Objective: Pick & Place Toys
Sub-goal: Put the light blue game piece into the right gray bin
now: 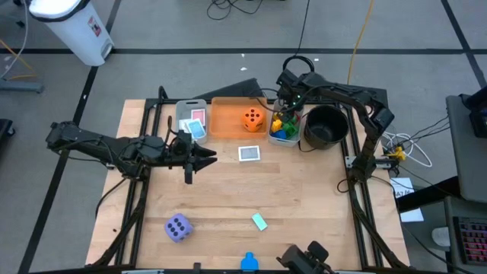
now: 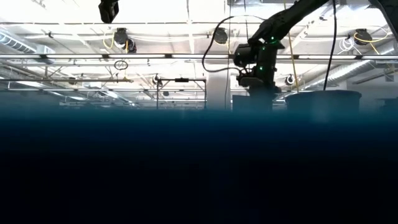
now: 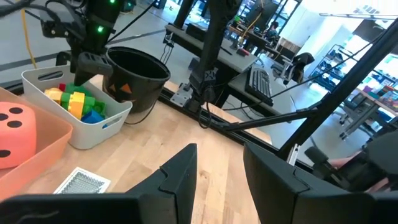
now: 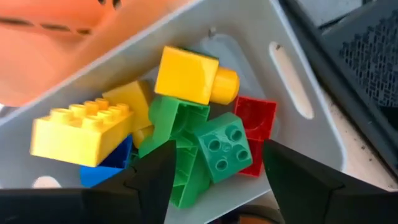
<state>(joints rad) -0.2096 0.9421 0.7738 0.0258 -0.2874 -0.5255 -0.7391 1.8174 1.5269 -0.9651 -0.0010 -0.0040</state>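
The right gripper hangs over the small grey bin at the table's far edge, its two dark fingers spread with a clear gap and nothing between them. Below it lies a loose heap of glossy moulded plastic bricks: a long yellow one with round studs, a yellow block with a peg, two green ones and a red one, with a blue one underneath. The bin is smooth plastic with slotted handles.

Beside it on the left stands the orange bin, holding the orange foam die with dark pips. Further left, another grey bin holds picture cards. A round black bowl sits at the far right corner.

The left gripper hovers over the left middle of the table, its fingers narrowly parted and empty. A square card lies flat just beyond it. Near the front edge rest the purple die, a pale green card and a blue brick.

The table is pale wood with a visible grain, framed by black rails. Around it are a grey floor marked with dark lines, trailing cables and a white cylindrical container.
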